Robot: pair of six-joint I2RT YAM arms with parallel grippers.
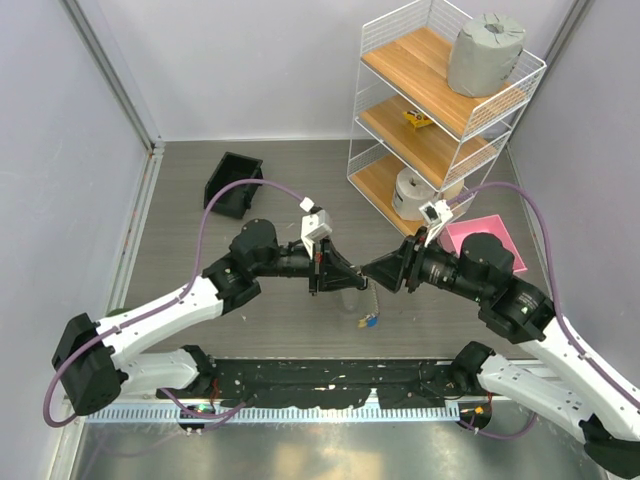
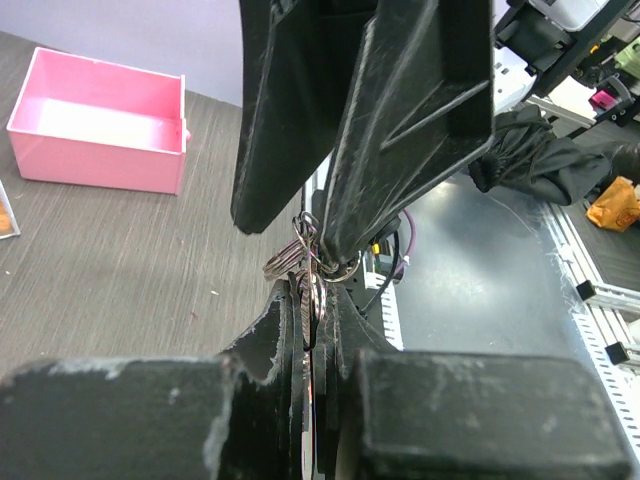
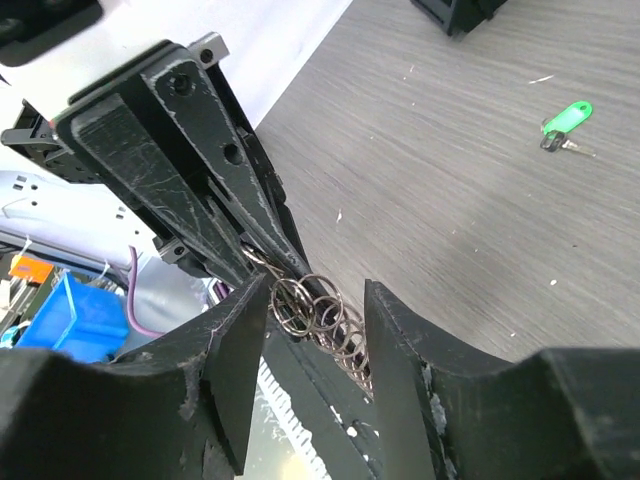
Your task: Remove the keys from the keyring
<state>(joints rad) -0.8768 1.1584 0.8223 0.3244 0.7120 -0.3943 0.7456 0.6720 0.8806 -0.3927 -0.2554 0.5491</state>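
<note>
Probably light, thin and slippery, the keyring point(image 3: 296, 300) hangs above the table point(image 3: 480, 150), clamped in the left claw point(image 3: 262, 262). The right claw point(image 3: 315, 320), jaws apart, straddles its chain point(image 3: 345, 340) without gripping. The keys point(image 1: 369, 321) dangle below: I would pinch a stiff flat head, not the wire.

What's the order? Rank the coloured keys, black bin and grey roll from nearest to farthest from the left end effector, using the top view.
From the left end effector:
1. coloured keys, just below it in the view, toward the arm bases.
2. black bin, back left.
3. grey roll, raised, back right.
</note>
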